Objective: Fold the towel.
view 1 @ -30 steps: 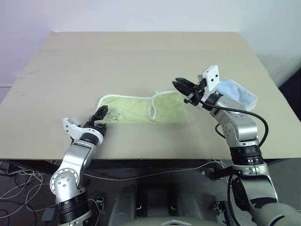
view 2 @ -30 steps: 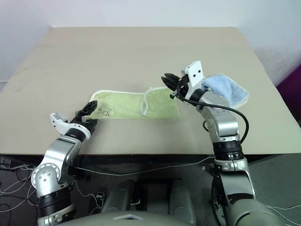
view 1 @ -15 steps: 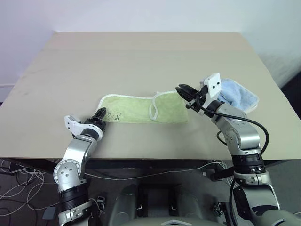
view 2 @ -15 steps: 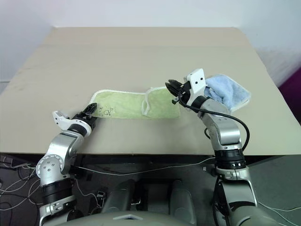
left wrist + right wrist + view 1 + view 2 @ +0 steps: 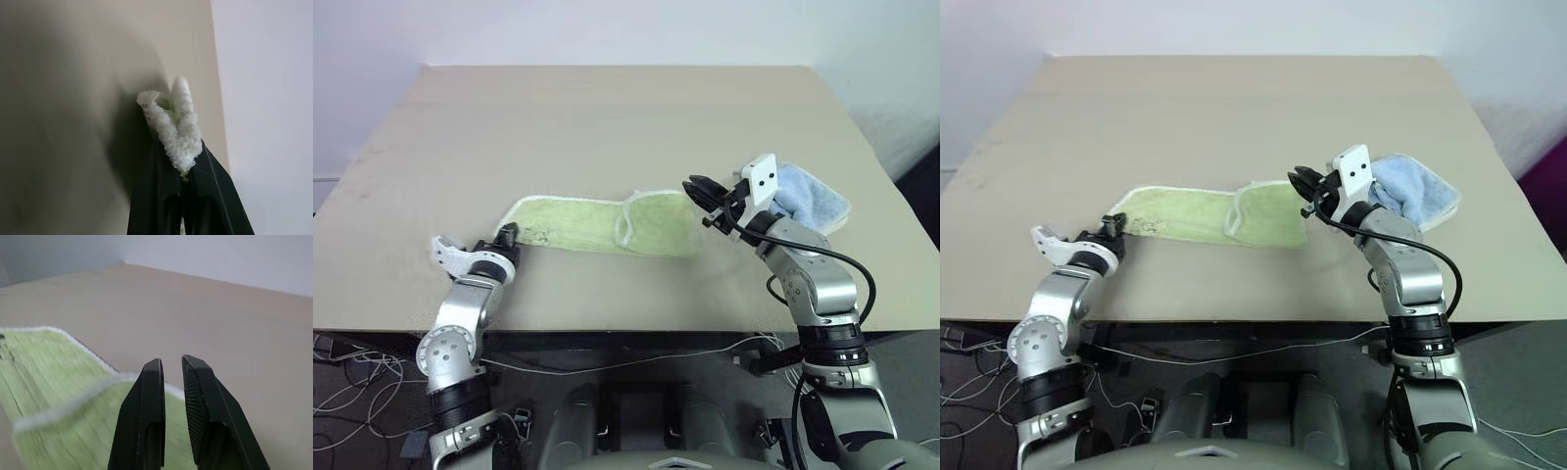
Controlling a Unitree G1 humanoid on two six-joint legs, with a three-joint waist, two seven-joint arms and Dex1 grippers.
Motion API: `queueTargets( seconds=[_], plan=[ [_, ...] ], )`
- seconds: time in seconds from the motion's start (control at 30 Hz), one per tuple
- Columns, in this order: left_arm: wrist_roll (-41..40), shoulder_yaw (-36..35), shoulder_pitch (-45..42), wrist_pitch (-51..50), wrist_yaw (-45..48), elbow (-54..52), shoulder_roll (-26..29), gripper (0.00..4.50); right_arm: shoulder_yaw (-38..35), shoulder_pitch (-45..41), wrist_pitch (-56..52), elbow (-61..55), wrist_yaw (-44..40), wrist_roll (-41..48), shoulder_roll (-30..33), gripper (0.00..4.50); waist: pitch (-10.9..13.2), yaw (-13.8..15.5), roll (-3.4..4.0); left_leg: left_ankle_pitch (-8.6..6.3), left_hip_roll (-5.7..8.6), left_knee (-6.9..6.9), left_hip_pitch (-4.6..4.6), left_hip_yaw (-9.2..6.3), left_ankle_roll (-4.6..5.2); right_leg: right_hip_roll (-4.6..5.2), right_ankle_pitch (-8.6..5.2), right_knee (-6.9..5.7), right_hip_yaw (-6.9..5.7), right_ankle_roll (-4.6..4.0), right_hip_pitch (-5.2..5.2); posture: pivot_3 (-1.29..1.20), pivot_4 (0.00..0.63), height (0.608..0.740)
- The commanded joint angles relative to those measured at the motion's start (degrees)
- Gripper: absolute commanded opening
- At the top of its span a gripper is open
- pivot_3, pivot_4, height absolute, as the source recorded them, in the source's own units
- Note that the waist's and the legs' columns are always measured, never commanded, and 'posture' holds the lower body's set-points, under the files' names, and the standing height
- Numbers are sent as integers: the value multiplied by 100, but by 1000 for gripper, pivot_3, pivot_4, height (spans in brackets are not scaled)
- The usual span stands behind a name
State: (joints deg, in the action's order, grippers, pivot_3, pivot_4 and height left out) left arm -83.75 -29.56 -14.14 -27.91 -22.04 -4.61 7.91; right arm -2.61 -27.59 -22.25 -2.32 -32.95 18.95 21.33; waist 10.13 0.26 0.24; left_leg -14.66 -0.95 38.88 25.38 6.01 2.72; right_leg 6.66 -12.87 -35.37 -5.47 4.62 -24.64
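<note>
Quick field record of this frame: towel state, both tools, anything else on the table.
towel: light green towel lying stretched out on the table, right part folded over
left tool: left tool shut on the towel's left corner, white edging pinched between its fingers
right tool: right tool above the towel's right end, jaws slightly apart, nothing between them
other: light blue towel bunched behind the right wrist

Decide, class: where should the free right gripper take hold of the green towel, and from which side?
The left gripper already pinches one end of the towel. The right gripper probably does best at the opposite end, on the white-edged corner nearest it, coming in low from that side, since the cloth lies flat there.
</note>
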Motion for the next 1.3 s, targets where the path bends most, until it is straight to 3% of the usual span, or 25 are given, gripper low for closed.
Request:
queueTargets(
  seconds=[0.03, 0.17, 0.33, 0.53, 0.67, 0.87, 1.0, 1.17, 1.3],
  plan=[
    [-63, -600, -268, 175, 361, 160, 623, 45, -105, -30, 9, -318, 32, 57, 52, 658, 7, -3, -6, 1, 0, -2, 2, 0, 2, -1, 0, 3, 0, 0, -2, 0, 150, 740],
    [65, -752, -476, -52, 847, 435, 1342, 45, -118, -21, 3, -352, 63, 49, 63, 658, 13, -2, -15, 1, 2, -5, 8, 2, 2, -9, 1, 7, 0, 2, -6, 0, 150, 740],
    [517, -191, -655, -595, 1887, 229, 2067, 45, -113, -1, -2, -384, 108, 40, 55, 658, 16, 44, -19, -7, 8, -8, 10, 3, -13, -5, 1, 17, -2, 2, -4, 0, 150, 740],
    [1528, 1361, -947, -1060, 3391, -709, 2349, 45, -100, 37, 5, -402, 207, 4, 22, 658, 17, 37, -21, 8, 15, -21, 11, 9, -42, 3, 2, 23, -1, 3, -7, 0, 150, 740],
    [2878, 2742, -1192, -876, 4162, -1071, 2311, 45, -143, 116, -17, -479, 305, 13, 25, 658, 17, 26, -21, 27, 22, -69, 0, 25, -68, 2, 12, 30, 12, 22, -22, 0, 150, 740],
    [4563, 3934, -1445, -767, 4591, -702, 2304, 45, -148, 224, -105, -693, 423, 52, 13, 658, 18, -6, -20, 55, 1, -94, 1, 24, -78, -26, 13, 22, 11, 23, -41, 0, 150, 740],
    [5207, 4073, -1477, -770, 4687, -457, 2278, 45, -151, 312, -160, -821, 474, 70, 11, 658, 18, -10, -20, 55, 0, -93, 1, 23, -75, -28, 12, 19, 11, 24, -43, 0, 150, 740],
    [5408, 3923, -1387, -853, 4889, -517, 2203, 45, -124, 319, -207, -858, 482, 75, -2, 658, 18, 19, -20, 51, 2, -90, 4, 21, -66, -23, 12, 19, 11, 25, -43, 0, 150, 740],
    [5011, 3547, -1190, -1066, 5052, -789, 2021, 995, -74, 264, -206, -807, 447, 67, -26, 658, 18, 25, -20, 53, 2, -85, 5, 20, -68, -22, 13, 18, 11, 25, -41, 0, 150, 740]
  ],
)
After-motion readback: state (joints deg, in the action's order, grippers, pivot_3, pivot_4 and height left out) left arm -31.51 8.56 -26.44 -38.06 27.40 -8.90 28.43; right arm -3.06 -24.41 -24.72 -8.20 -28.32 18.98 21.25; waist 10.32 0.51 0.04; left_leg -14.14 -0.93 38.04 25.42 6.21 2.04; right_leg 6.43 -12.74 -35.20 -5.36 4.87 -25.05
